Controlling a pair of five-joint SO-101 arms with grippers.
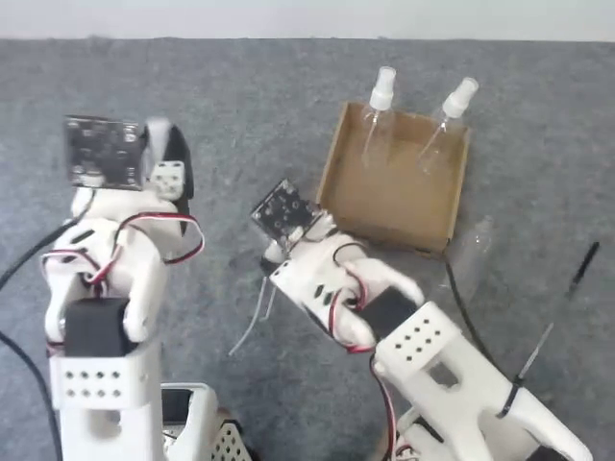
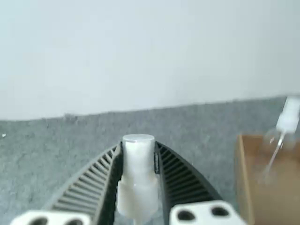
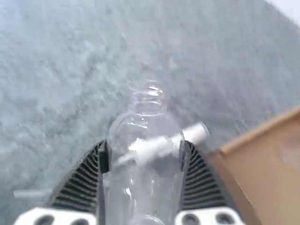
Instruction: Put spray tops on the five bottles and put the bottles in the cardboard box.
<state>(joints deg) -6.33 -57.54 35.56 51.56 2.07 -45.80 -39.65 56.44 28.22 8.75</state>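
The open bottle [image 3: 140,117] is pinched by its clear body between the two fingers of the right claw [image 3: 144,150]. Its neck is free and points away from the claw. I judge that it is held this way so that a top can go on the neck. The spray top [image 2: 137,178] is pinched at its narrow white head by the left claw [image 2: 138,147], and it stands upright with its collar below the fingertips.

The wrist views give these two grips from close by. In the right wrist view, a second spray top [image 3: 187,135] crosses the bottle, but I cannot tell whether it lies behind the clear plastic.

The high view gives the layout. The two arms are well apart, so the top is not yet near the neck. The cardboard box [image 1: 389,197] is just beyond the right arm, and two capped bottles [image 1: 377,125] lean on its far wall. One loose bottle [image 1: 473,245] lies on the grey bench [image 1: 240,96] beside the box, without a top.
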